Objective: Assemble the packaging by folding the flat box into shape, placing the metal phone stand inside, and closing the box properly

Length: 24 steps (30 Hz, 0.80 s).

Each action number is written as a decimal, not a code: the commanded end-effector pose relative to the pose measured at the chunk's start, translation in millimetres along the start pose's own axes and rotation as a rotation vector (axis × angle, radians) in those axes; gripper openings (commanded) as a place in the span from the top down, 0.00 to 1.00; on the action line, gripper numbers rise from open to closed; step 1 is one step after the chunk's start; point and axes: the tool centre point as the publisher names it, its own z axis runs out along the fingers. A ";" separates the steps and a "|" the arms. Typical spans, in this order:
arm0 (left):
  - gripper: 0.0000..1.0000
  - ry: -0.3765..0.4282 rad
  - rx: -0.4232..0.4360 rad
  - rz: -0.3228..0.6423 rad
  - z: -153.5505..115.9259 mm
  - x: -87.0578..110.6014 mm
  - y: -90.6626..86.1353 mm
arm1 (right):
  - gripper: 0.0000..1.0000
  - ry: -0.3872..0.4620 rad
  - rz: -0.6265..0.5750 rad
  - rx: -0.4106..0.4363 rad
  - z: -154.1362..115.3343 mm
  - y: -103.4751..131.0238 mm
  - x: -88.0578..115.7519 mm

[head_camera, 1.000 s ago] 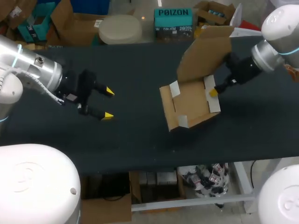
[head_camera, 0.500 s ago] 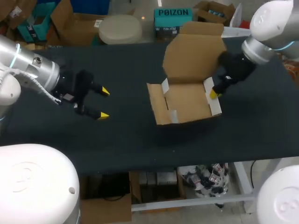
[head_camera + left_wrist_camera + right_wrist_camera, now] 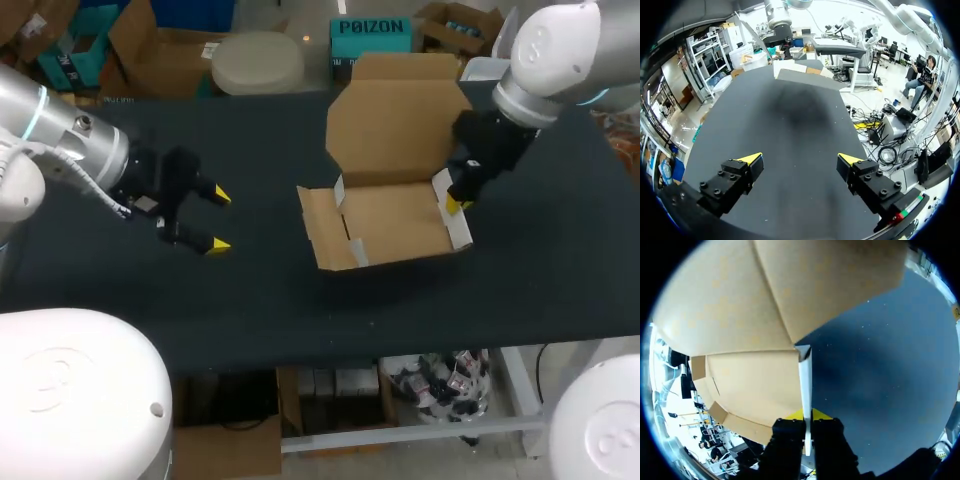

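A brown cardboard box (image 3: 385, 225) is held open above the dark table, its lid (image 3: 400, 115) standing up at the back and white-lined flaps at its sides. My right gripper (image 3: 455, 200) is shut on the box's right side flap (image 3: 804, 385). In the right wrist view the flap's thin white edge runs between the two fingers of the right gripper (image 3: 805, 416), with the lid (image 3: 780, 290) ahead. My left gripper (image 3: 220, 220) hovers over the table well left of the box, open and empty. The left wrist view shows the left gripper (image 3: 800, 160) over bare table. No metal phone stand is in view.
A stretch of black table (image 3: 270, 290) lies between the left gripper and the box. The table's front edge (image 3: 400, 345) runs well in front of the box's front wall.
The right arm has swung the box to the left and turned it down, so its base now is held flatter above the table with the lid upright. The left gripper drifted slightly left.
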 end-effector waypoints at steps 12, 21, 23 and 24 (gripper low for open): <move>0.00 -0.014 0.008 -0.024 -13.4 -4.8 7.4 | 1.00 -0.080 0.151 0.088 7.0 -12.1 11.5; 0.00 -0.009 0.004 -0.035 -12.0 -7.3 11.4 | 1.00 -0.159 0.284 0.167 22.1 -24.0 17.8; 0.00 -0.009 0.004 -0.035 -12.0 -7.3 11.4 | 1.00 -0.167 0.321 0.184 28.2 -30.2 16.3; 0.00 -0.009 0.004 -0.035 -12.0 -7.3 11.4 | 1.00 -0.167 0.321 0.184 28.2 -30.2 16.3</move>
